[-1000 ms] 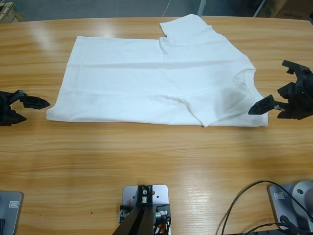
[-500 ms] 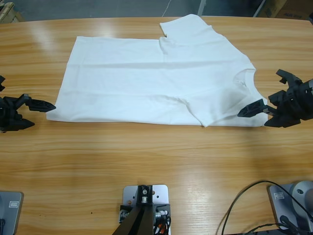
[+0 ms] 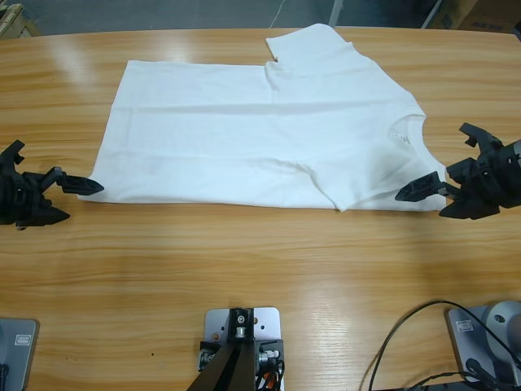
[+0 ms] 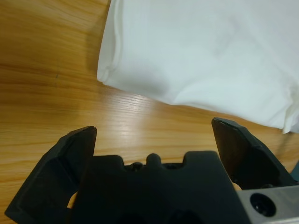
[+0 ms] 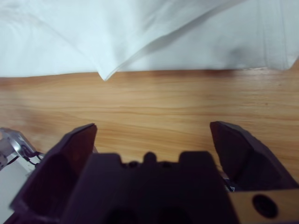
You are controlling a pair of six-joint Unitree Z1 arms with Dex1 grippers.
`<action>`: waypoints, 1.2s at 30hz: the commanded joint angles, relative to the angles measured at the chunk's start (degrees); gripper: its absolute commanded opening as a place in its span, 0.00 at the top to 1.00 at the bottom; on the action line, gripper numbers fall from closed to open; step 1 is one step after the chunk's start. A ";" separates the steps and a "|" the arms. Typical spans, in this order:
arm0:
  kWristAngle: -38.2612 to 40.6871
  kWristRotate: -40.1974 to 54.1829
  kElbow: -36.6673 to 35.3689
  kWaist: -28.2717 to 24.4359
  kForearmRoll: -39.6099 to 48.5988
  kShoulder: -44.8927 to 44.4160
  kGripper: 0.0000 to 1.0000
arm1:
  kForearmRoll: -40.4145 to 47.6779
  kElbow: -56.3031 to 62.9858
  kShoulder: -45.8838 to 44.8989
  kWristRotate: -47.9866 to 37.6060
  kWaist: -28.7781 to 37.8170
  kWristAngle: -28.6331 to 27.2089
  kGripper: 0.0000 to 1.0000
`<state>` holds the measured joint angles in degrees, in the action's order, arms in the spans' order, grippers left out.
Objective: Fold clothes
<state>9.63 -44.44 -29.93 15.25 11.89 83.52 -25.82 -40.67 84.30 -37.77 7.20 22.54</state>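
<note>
The clothes are one white T-shirt [image 3: 260, 130] lying flat on the wooden table [image 3: 260, 269], neck to the right, with the near sleeve folded in over the body. My left gripper [image 3: 80, 202] is open at the shirt's near left corner, its upper jaw tip reaching the hem. The left wrist view shows that corner [image 4: 105, 74] just ahead of the left gripper [image 4: 154, 128]. At the shirt's near right corner my right gripper [image 3: 419, 204] is open, one jaw tip over the cloth edge. The folded sleeve tip [image 5: 105, 74] lies ahead of the right gripper [image 5: 153, 127].
Bare wood runs along the near side of the table below the shirt. A black cable [image 3: 399, 342] curls at the near right. Boxes [image 3: 480, 12] stand beyond the table's far edge.
My left gripper has moved right, up to the shirt's near left corner. The right gripper has moved left and slightly nearer, onto the shirt's near right corner. The shirt has not shifted.
</note>
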 commanded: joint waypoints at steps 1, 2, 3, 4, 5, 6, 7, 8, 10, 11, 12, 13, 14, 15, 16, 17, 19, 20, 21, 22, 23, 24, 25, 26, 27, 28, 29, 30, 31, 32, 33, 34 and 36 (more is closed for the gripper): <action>0.83 -1.91 2.75 0.49 -2.05 1.92 0.05 | 1.28 2.09 -0.04 -0.64 -0.87 1.19 0.01; 0.74 -2.09 2.77 0.49 -2.09 1.98 0.05 | 1.30 2.13 -0.03 -0.62 -0.87 1.19 0.01; 0.58 -2.14 2.72 0.49 -2.26 1.91 0.05 | 1.33 2.18 -0.01 -0.60 -0.87 1.19 0.01; 0.39 -2.13 2.59 0.49 -2.47 1.85 0.05 | 1.38 2.28 -0.01 -0.64 -0.87 1.19 0.01; 0.10 -2.06 2.40 0.49 -2.49 1.82 0.05 | 1.38 2.35 -0.01 -0.62 -0.87 1.21 0.01; -0.37 -2.04 2.19 0.49 -2.52 1.85 0.05 | 1.38 2.35 -0.03 -0.64 -0.87 1.28 0.01; -0.67 -1.95 1.94 0.43 -2.70 1.98 0.05 | 1.38 2.35 -0.13 -0.64 -0.87 1.35 0.01; -0.67 -1.83 1.82 0.19 -2.96 2.19 0.05 | 1.38 2.35 -0.22 -0.62 -0.87 1.42 0.01; -0.67 -1.70 1.36 -0.67 -3.19 3.08 0.05 | 1.38 2.35 -0.47 -0.64 -0.87 1.58 0.01; -0.67 -1.70 1.28 -0.97 -3.54 3.77 0.05 | 1.38 2.35 -0.57 -0.64 -0.87 1.65 0.01; -0.72 -1.70 1.28 -1.15 -3.91 4.54 0.05 | 1.35 2.35 -0.69 -0.64 -0.87 1.72 0.01; -0.76 -1.70 1.28 -1.18 -4.25 5.30 0.05 | 1.30 2.35 -0.78 -0.64 -0.87 1.79 0.01; -0.76 -1.77 1.28 -1.18 -4.51 5.84 0.05 | 1.28 2.34 -0.96 -0.64 -0.87 1.91 0.01; -0.76 -1.79 1.28 -1.18 -4.79 6.44 0.05 | 1.21 2.28 -1.17 -0.64 -0.87 2.02 0.01; -0.76 -1.81 1.28 -1.20 -5.32 7.23 0.05 | 1.21 2.27 -1.34 -0.64 -0.87 2.07 0.01; -0.76 -1.88 1.28 -1.20 -5.85 7.79 0.05 | 1.19 2.27 -1.47 -0.64 -0.87 2.07 0.01; -0.76 -1.83 1.28 -1.18 -6.80 8.51 0.05 | 1.12 2.27 -1.56 -0.64 -0.87 2.16 0.01; -0.76 -1.79 1.28 -1.22 -7.25 8.85 0.05 | 1.12 2.27 -1.59 -0.64 -0.87 2.16 0.01; -0.76 -1.79 1.28 -1.33 -7.64 9.31 0.05 | 1.12 2.27 -1.59 -0.64 -0.87 2.16 0.01; -0.76 -1.79 1.28 -1.41 -7.92 9.73 0.05 | 1.05 2.25 -1.59 -0.64 -0.87 2.16 0.01; -0.76 -1.74 1.28 -1.52 -8.20 10.08 0.05 | 1.03 2.27 -1.63 -0.64 -0.87 2.16 0.01; -0.76 -1.63 1.28 -1.69 -8.41 10.41 0.05 | 1.03 2.27 -1.63 -0.64 -0.87 2.16 0.01; -0.76 -1.56 1.28 -1.91 -8.66 10.69 0.05 | 1.03 2.27 -1.61 -0.64 -0.87 2.16 0.01; -0.76 -1.49 1.28 -2.19 -8.87 10.98 0.05 | 1.03 2.27 -1.66 -0.64 -0.87 2.16 0.01; -0.76 -1.44 1.28 -2.36 -9.10 11.06 0.05 | 1.03 2.27 -1.66 -0.64 -0.87 2.16 0.01; -0.76 -1.44 1.28 -2.50 -9.20 11.20 0.05 | 1.03 2.27 -1.59 -0.64 -0.87 2.16 0.01; -0.76 -1.44 1.28 -2.59 -9.35 11.34 0.05 | 1.03 2.27 -1.59 -0.64 -0.87 2.16 0.01; -0.76 -1.44 1.28 -2.59 -9.45 11.50 0.05 | 1.03 2.21 -1.54 -0.64 -0.87 2.16 0.01; -0.76 -1.44 1.28 -2.59 -9.56 11.63 0.05 | 1.03 2.18 -1.50 -0.64 -0.87 2.16 0.01; -0.74 -1.44 1.28 -2.59 -9.66 11.77 0.05 | 1.03 2.18 -1.43 -0.64 -0.87 2.14 0.01; -0.67 -1.44 1.26 -2.59 -9.93 12.00 0.07 | 1.03 2.18 -1.41 -0.64 -0.87 2.16 0.01; -0.67 -1.44 1.21 -2.59 -10.22 12.19 0.11 | 1.03 2.18 -1.41 -0.64 -0.87 2.16 0.01; -0.49 -1.44 1.19 -2.59 -10.73 12.61 0.14 | 1.03 2.18 -1.41 -0.64 -0.87 2.16 0.01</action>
<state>9.42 -46.06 -29.52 13.33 2.62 91.75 -24.76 -39.82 83.12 -37.77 7.20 23.74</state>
